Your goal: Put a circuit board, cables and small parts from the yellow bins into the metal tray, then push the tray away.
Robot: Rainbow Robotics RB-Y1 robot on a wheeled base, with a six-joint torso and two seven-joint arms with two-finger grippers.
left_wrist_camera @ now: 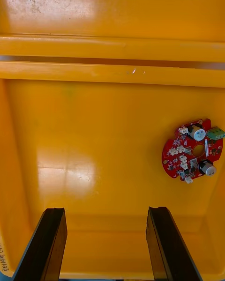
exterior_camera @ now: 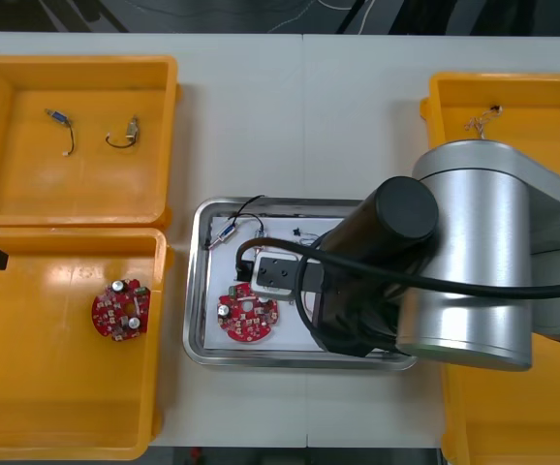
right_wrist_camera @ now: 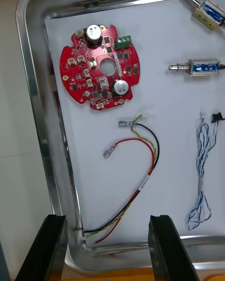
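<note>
The right hand (right_wrist_camera: pixel 107 225), open at the metal tray's (right_wrist_camera: pixel 35 98) rim, may ride over it and snag the red and yellow cable (right_wrist_camera: pixel 149 173)

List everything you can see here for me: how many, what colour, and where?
Bins: four, yellow, two at each side of the table.
Tray: one, metal, white inside, between the bins.
Boards: two, red; one in the tray, one in the near left bin.
Cables: three; two in the tray (one red, yellow and black, one blue and white), one in the far right bin.
Small parts: four, metal; two in the tray, two in the far left bin.
Table: one, light.
End effectors: two, black fingers, open; right end effector over the tray's edge, left end effector over the near left bin.
</note>
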